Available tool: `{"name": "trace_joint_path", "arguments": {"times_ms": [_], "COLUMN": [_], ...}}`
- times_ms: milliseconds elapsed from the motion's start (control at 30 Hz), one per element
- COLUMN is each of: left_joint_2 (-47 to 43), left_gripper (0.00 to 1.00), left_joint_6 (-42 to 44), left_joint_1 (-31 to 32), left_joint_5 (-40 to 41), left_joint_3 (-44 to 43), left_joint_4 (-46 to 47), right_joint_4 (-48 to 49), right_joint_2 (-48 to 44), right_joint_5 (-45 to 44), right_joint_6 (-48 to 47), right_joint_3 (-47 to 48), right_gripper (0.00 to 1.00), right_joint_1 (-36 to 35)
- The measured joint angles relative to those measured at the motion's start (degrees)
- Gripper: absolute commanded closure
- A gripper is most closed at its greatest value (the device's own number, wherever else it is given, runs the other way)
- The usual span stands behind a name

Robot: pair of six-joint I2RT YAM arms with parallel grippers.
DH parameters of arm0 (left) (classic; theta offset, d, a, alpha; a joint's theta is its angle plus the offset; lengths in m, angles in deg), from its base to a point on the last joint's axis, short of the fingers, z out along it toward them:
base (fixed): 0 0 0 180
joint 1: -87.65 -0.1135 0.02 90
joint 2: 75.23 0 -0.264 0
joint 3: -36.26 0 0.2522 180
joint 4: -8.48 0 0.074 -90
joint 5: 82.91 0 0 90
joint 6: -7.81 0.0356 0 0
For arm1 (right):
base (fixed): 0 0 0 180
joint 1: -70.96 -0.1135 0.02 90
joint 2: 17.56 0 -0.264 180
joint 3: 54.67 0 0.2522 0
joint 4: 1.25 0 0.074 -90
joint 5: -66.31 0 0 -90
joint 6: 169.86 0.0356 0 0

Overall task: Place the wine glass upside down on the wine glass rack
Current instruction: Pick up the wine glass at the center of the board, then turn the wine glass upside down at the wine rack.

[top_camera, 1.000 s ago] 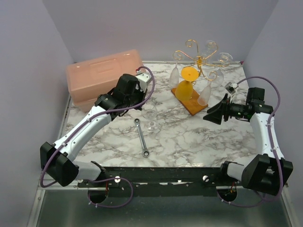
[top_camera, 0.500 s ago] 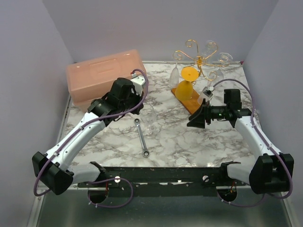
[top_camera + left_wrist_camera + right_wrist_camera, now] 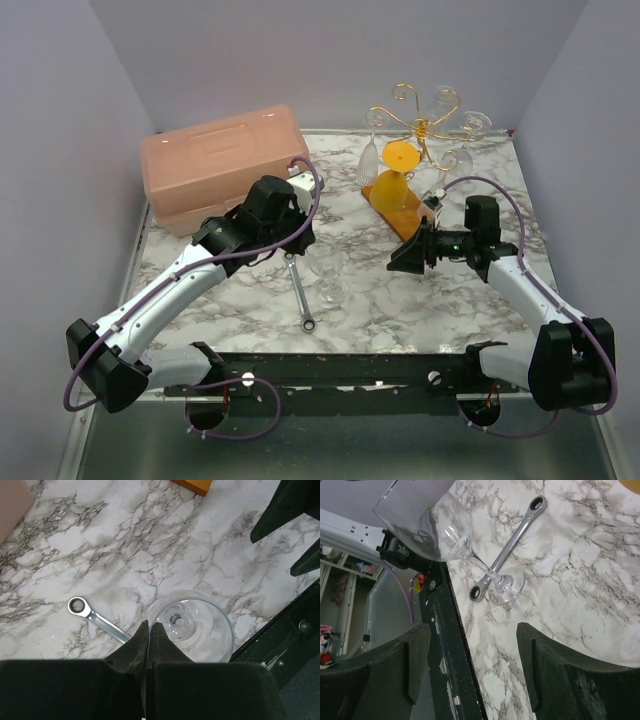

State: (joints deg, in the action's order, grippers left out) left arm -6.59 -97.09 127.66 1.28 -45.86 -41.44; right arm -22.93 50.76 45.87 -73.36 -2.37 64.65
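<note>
A: How is the wine glass (image 3: 328, 272) to be described?

B: A clear, colourless glass is seen, with a rounded bowl, a thin stem and a round foot. It is found upright, foot down, a little left of the middle of the marble table (image 3: 420, 300). The ring end of a wrench (image 3: 300, 288) is just beside its foot. It is well apart from the wine glass rack (image 3: 420, 128), which is placed at the back, a little right of the middle.

A: And the grippers?

B: The left gripper (image 3: 149, 626) is clamped on the bowl's rim, one finger outside the wall and one inside. The right gripper (image 3: 470, 630) is held wide apart, with nothing between its fingers, and is turned toward the glass from the right.

A: What is noted of the rack?

B: Gold wire curls are carried on a thin stem above an orange-brown base (image 3: 402, 218). An orange glass (image 3: 393, 178) and several clear glasses (image 3: 432, 196) are hung from it upside down.

A: What cannot be made out?

B: From above, the glass is almost lost against the marble veining. In the left wrist view the stem is hidden, the foot is seen only through the bowl, and only a corner of the rack's base is caught. In the right wrist view the rim is cut off by the frame edge. Whether the foot is rested on the table or lifted clear cannot be told.
</note>
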Motion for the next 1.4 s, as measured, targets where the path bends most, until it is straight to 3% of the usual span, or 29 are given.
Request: {"name": "trace_joint_path", "arguments": {"times_ms": [267,467,867,1400], "left_joint_2": [0.0,0.0,2.9,5.7], "left_gripper": [1.00,1.00,1.00,1.00], "left_joint_6": [-3.1,-5.4,-7.0,-7.6], "left_joint_1": [2.9,4.3,8.1,11.1], "left_joint_5": [1.3,2.4,5.0,8.5], "left_joint_3": [-0.3,-1.2,-8.3,-11.8], "left_joint_4": [-0.1,-0.1,0.5,3.6], "right_joint_4": [2.9,10.8,20.2,23.2], "right_joint_2": [0.8,0.4,2.1,2.1], "right_joint_5": [-0.9,-4.8,-6.6,-6.8], "right_joint_6": [4.2,15.7,29.2,31.8], "right_joint_3": [-1.3,-6.8,-10.4,-12.0], "right_gripper": [0.26,0.31,0.32,0.33], "right_joint_1": [0.0,0.0,0.0,0.0]}}
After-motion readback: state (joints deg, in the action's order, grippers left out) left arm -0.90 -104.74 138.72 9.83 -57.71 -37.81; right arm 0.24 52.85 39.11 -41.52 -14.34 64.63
